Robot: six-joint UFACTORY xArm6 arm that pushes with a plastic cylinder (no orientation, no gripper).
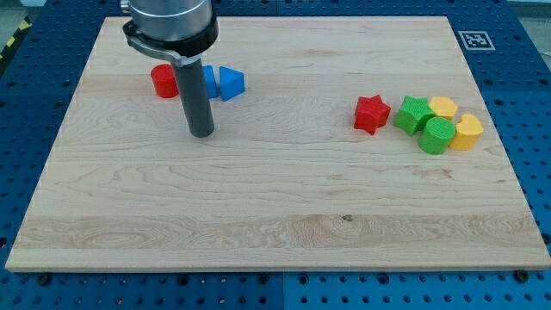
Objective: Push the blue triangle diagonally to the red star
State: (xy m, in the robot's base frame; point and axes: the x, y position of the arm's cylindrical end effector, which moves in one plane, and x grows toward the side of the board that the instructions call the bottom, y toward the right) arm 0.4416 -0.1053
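Note:
The blue triangle (230,83) lies at the view's upper left on the wooden board, pointing right. A second blue block (209,80) touches its left side, partly hidden by the rod. The red star (371,114) lies right of centre, far to the right of the triangle. My tip (201,133) rests on the board just below and slightly left of the blue triangle, apart from it.
A red block (164,81) sits left of the rod, partly hidden. Right of the red star is a cluster: a green star (414,114), a green block (436,135), a yellow block (443,108) and a yellow heart (467,131). The board's edge (275,269) meets blue matting.

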